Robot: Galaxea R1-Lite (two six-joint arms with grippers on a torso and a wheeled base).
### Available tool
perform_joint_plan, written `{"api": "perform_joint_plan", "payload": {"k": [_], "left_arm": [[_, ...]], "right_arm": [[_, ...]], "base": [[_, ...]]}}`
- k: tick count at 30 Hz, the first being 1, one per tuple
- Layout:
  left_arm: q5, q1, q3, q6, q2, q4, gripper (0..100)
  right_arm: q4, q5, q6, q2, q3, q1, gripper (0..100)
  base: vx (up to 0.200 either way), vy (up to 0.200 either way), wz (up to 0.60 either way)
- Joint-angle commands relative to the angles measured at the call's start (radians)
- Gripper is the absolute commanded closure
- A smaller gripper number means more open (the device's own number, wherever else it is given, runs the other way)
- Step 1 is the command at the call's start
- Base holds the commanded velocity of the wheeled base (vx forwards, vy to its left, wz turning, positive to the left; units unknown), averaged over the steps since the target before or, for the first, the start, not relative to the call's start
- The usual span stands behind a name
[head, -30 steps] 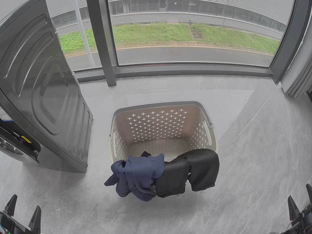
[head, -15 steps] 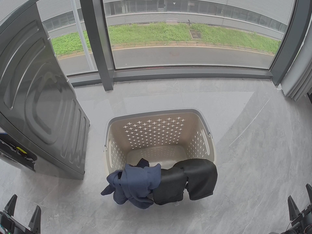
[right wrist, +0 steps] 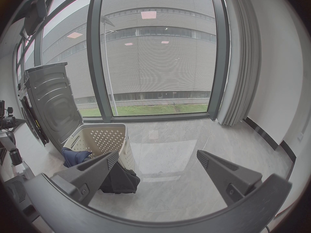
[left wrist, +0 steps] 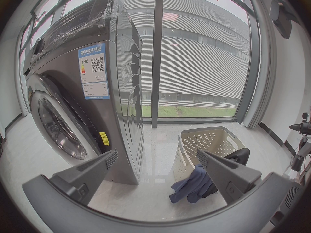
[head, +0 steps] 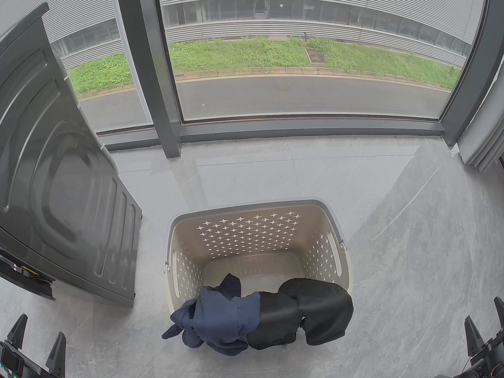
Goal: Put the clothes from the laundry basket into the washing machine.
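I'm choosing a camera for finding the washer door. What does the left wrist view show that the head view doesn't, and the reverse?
Left wrist: the round door and label on the washer. Head: the bare floor inside the basket and the road outside. Both: the washer, the basket, a blue garment and a black garment draped over its rim, the open left gripper.

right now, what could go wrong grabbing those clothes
The blue cloth garment and the black cloth garment hang over the near rim of the cream perforated plastic laundry basket; a tug may drop them on the floor. They touch, so lifting one may drag the other. The grey metal washing machine turns its side to the basket; a trailing end could snag on the way round.
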Motion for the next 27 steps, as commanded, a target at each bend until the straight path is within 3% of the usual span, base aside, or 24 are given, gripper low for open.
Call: {"api": "perform_joint_plan", "payload": {"k": [1, 6, 12, 18, 27], "left_arm": [[0.001, 0.000, 0.016, 0.000, -0.015, 0.000, 0], [0.003, 0.000, 0.016, 0.000, -0.015, 0.000, 0], [0.001, 0.000, 0.016, -0.002, -0.015, 0.000, 0], [0.001, 0.000, 0.016, 0.000, -0.015, 0.000, 0], [0.003, 0.000, 0.016, 0.000, -0.015, 0.000, 0]], "right_arm": [[0.000, 0.000, 0.000, -0.017, 0.016, 0.000, 0], [0.001, 0.000, 0.000, -0.017, 0.016, 0.000, 0], [0.000, 0.000, 0.000, -0.017, 0.016, 0.000, 0], [0.000, 0.000, 0.000, -0.017, 0.018, 0.000, 0], [0.000, 0.000, 0.000, -0.017, 0.018, 0.000, 0]], "base": [[0.200, 0.000, 0.00], [0.200, 0.000, 0.00], [0.000, 0.000, 0.00], [0.200, 0.000, 0.00], [0.000, 0.000, 0.00]]}}
